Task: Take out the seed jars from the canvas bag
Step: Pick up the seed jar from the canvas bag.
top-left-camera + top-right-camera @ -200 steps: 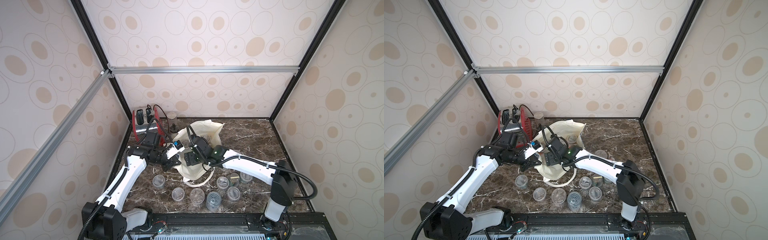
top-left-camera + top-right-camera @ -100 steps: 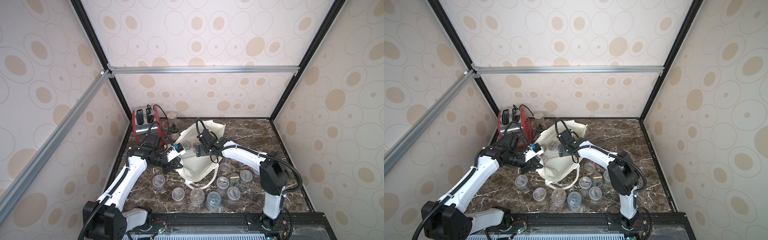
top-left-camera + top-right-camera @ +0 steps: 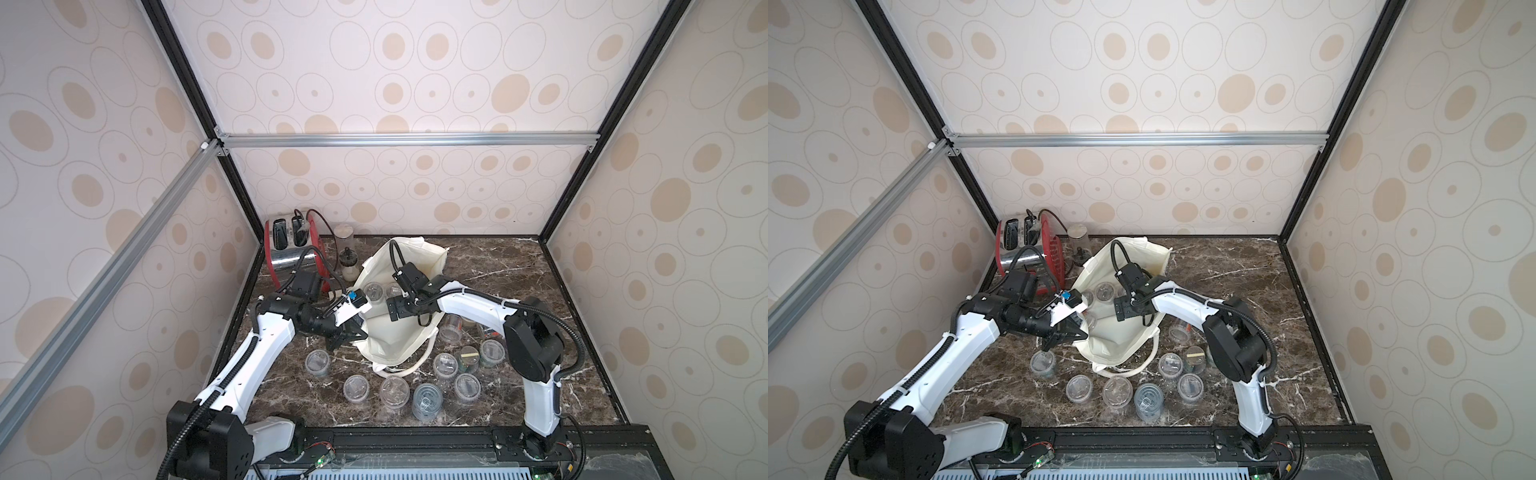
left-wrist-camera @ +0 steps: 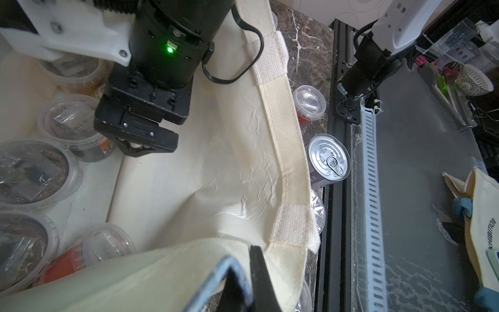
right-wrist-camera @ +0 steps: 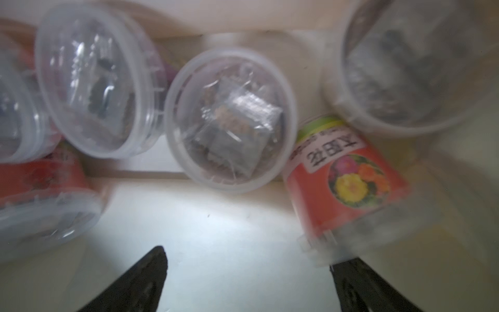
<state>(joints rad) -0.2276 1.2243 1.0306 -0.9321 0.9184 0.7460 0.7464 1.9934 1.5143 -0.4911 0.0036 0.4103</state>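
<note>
While both top views give me the whole dark marble worktop (image 3: 519,266), they show little of the inside of the canvas bag (image 3: 399,336), which slumps near the middle with its mouth open upward and one loop handle lying on the stone. From up there I count roughly ten seed jars (image 3: 394,390) already standing upright outside the bag, in a loose cluster in front of it and on its right side, and only a few clear lids inside the mouth. A tin can (image 3: 426,401) stands in the front row among them, and the left wrist view shows its pull-tab lid most clearly. A red toaster (image 3: 286,249) sits in the far left corner. The left wrist view is also the one that shows the pinch: my left gripper (image 4: 247,275) is clamped on the cream rim of the bag, holding that side up, and beyond it the right gripper (image 4: 140,147) reaches down inside among more jars. The right wrist view is blurred, but it shows what no other view does. The right gripper's jaws stand wide apart with nothing between them over the pale bag floor, several jars lid-up beyond them, and a red flower-labelled jar (image 5: 345,178) on its side just beside one fingertip.
</note>
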